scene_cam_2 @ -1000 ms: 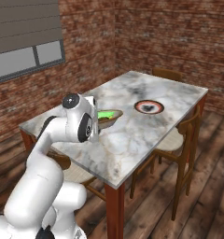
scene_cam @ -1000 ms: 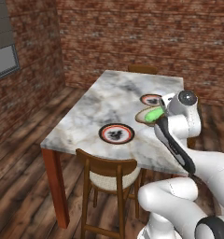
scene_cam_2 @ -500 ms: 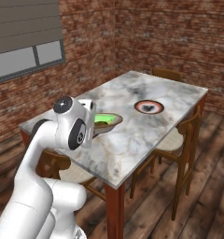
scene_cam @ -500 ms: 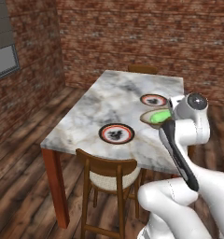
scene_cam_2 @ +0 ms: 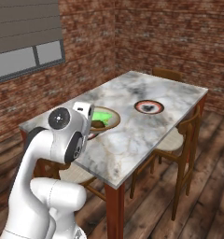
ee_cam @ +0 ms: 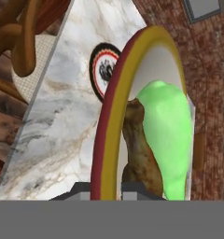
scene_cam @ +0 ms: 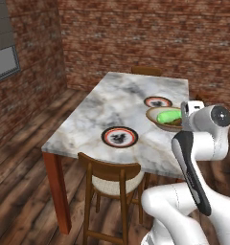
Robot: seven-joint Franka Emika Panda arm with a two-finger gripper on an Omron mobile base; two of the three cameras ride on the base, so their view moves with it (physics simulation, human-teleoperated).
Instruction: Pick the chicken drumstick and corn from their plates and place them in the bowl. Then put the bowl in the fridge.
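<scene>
Marble table (scene_cam: 112, 103) is seen mid-frame in both base views, brick walls behind; a wooden chair (scene_cam: 109, 179) is tucked at the near edge, lower centre of the left base view, and another chair (scene_cam_2: 181, 140) stands at the right side in the right base view; a window (scene_cam_2: 27, 46) is at upper left there. One plate (scene_cam: 119, 137) lies centre-frame on the table, the second plate (scene_cam: 158, 102) up and right of it, just beside the bowl (scene_cam: 157, 123). In the hand view the bowl rim (ee_cam: 107, 135) is gripped edge-on between the gripper (ee_cam: 107, 189) tips at bottom centre, jaws clenched on it; the corn (ee_cam: 170, 140) and chicken drumstick (ee_cam: 139, 149) are lying inside, touching. The robot's own gripper blocks part of the bowl at right of the left base view. Compared with a second ago, the bowl has been carried toward the table's near-right edge and the arm's wrist has swung outward.
</scene>
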